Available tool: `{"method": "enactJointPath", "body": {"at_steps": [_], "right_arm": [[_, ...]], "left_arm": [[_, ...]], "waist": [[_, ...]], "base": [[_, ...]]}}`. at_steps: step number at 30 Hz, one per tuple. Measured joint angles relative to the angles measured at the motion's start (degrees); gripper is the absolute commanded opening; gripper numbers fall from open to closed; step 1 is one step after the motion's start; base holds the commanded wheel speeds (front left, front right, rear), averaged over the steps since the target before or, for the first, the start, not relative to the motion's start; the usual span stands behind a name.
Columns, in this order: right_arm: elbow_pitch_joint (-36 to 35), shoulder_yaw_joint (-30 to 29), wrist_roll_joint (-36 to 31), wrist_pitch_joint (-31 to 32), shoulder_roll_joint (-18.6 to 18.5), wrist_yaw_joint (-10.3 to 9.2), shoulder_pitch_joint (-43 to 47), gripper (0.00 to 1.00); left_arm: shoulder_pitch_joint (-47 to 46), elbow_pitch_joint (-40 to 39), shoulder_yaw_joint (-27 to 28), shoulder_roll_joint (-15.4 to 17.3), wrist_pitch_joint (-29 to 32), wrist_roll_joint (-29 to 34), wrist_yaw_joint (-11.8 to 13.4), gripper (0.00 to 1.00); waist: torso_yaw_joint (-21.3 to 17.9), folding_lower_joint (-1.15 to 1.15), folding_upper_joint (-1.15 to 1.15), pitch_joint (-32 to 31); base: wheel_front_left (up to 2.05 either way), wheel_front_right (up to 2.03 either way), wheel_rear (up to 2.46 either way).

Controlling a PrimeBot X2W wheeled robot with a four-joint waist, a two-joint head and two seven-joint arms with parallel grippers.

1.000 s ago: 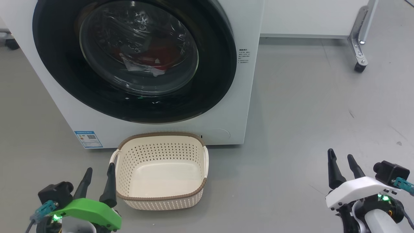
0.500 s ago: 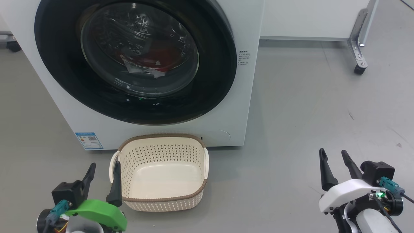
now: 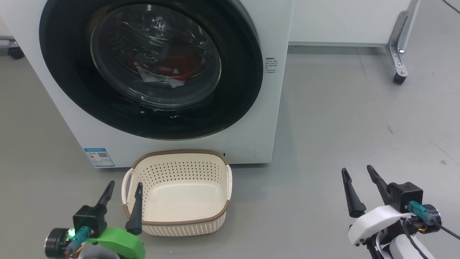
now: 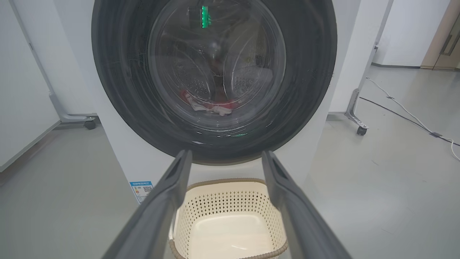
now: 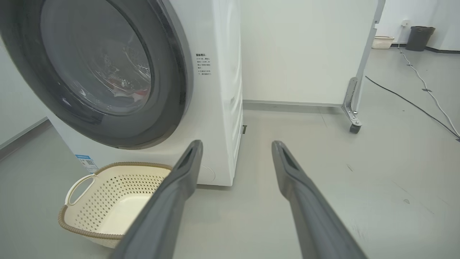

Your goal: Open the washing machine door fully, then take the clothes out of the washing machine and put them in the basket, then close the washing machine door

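Glass bulges at the centre of the large round washing machine door (image 3: 151, 68) with its wide glossy black rim, and that door sits shut, flush against the front of the big white front-loading washing machine (image 3: 271, 118). Behind the glass, low inside the machine, lie the bright red clothes (image 3: 176, 66) with a white panel showing. Nearer, on the grey floor (image 3: 323, 126) directly in front of the machine, stands the cream perforated plastic basket (image 3: 179, 169) with its brown woven-look rim, and nothing lies in it. A small blue label (image 3: 97, 155) sits low on the machine's front, left of the basket.

The left gripper (image 3: 125, 184) hangs at the basket's near left corner, its long dark fingers (image 3: 136, 208) spread wide with nothing between them. The right gripper (image 3: 357, 169) hangs well to the right over bare floor, likewise spread wide and holding nothing.

By my reading, the first step, opening the door, is not yet begun. The next move calls for one arm to rise to the black rim, find an edge or catch to hook, and swing the door out without knocking the basket below.
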Motion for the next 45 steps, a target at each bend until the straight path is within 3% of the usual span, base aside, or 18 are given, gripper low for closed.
{"method": "enactJointPath", "body": {"at_steps": [6,38,39,40,45], "right_arm": [[0.2,0.3,-3.4,-0.9,0.0,-0.07,-0.2,1.00],[0.5,-3.3,-3.8,-0.9,1.8,-0.25,-0.1,1.00],[0.5,-3.4,-3.8,-0.9,1.9,-0.25,-0.1,0.93],[0.5,-3.4,-3.8,-0.9,1.9,-0.25,-0.1,0.00],[0.7,-3.7,-3.8,-0.9,2.3,0.35,0.0,0.00]], "left_arm": [[-0.3,0.6,-0.7,0.1,-1.0,3.2,0.7,1.00],[-0.6,2.3,0.3,-0.3,-1.0,2.8,1.3,1.00],[-0.6,2.3,0.3,-0.3,-1.0,2.8,1.3,1.00],[-0.6,2.3,0.3,-0.3,-1.0,2.8,1.3,1.00],[-0.7,2.4,0.3,-0.4,-1.0,2.8,1.5,1.00]], "waist": [[0.0,0.00,0.00,-0.1],[0.2,0.00,0.00,0.5],[0.2,0.00,0.00,0.5],[0.2,0.00,0.00,0.5],[0.3,0.00,0.00,0.6]], "base": [[0.00,0.00,0.00],[0.00,0.00,0.00],[0.00,0.00,0.00],[0.00,0.00,0.00],[0.00,0.00,0.00]]}}
